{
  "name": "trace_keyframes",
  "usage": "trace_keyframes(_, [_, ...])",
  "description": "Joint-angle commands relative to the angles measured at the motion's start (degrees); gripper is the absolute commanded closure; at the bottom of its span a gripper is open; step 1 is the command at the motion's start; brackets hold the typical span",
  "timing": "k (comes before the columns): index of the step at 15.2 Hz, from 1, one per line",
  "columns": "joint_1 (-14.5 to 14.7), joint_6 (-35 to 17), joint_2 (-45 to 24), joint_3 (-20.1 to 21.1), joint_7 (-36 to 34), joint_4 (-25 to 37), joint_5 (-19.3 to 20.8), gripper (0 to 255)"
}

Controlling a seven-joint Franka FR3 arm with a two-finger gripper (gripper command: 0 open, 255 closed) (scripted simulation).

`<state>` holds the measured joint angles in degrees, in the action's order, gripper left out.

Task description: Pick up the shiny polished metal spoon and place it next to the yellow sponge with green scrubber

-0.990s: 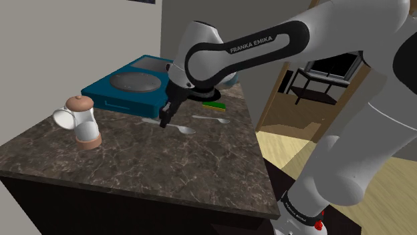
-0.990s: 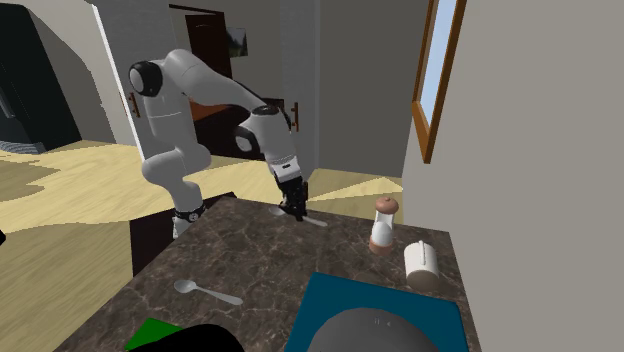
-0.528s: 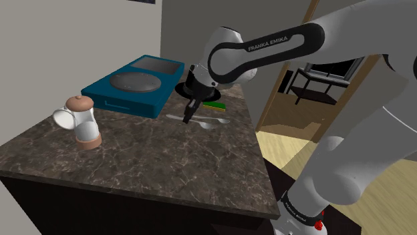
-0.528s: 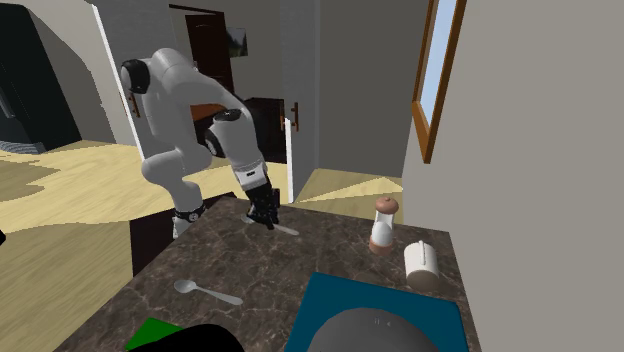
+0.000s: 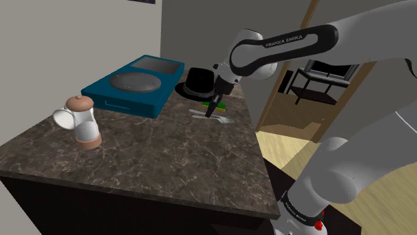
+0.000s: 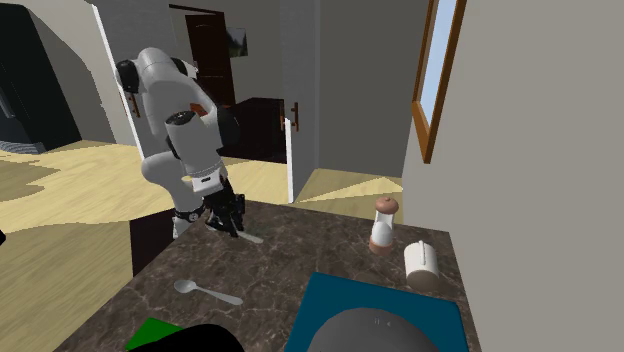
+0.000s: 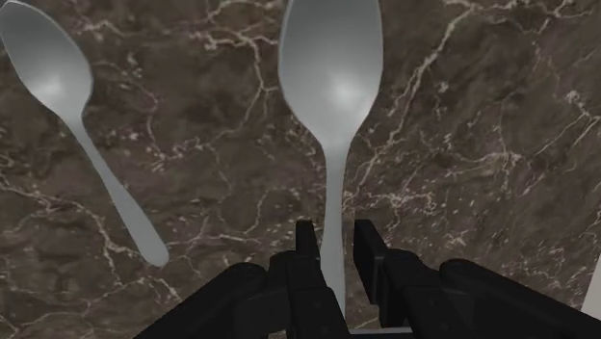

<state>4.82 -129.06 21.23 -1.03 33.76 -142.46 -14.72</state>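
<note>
Wrist view: the metal spoon (image 7: 330,77) is clasped by its handle in the narrowed pincer (image 7: 335,252), bowl raised over the marbled tabletop (image 7: 482,144), a second spoon (image 7: 67,106) lying beside. Pickup is judged done; setting it down next to the sponge (image 6: 152,334) is left. The sponge is cut off at the second exterior view's lower edge, its yellow not discernible.

The table (image 7: 462,116) is dark brown, veined with pale cream. The spoon (image 7: 330,67) and the other spoon (image 7: 58,87) are plain silver-grey. The tool (image 7: 335,233) is all black. The tray (image 5: 123,101) is teal, the sponge (image 6: 150,335) green.
</note>
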Motion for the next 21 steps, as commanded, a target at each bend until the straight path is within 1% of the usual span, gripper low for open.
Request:
trace_keyframes(1, [-1.2,0.2,1.1,-2.1,3.0,-1.4,0.4,255])
trace_keyframes(8, [-5.9,3.5,2.6,-9.8,12.9,-1.8,3.3,255])
trace_keyframes(15, [-10.1,6.6,0.6,-17.7,23.0,1.4,5.7,255])
trace_keyframes(19, [-12.0,8.4,-2.0,-22.1,28.9,4.5,6.3,255])
trace_keyframes(21, [-11.9,6.8,-2.7,-22.4,29.5,3.6,6.0,255])
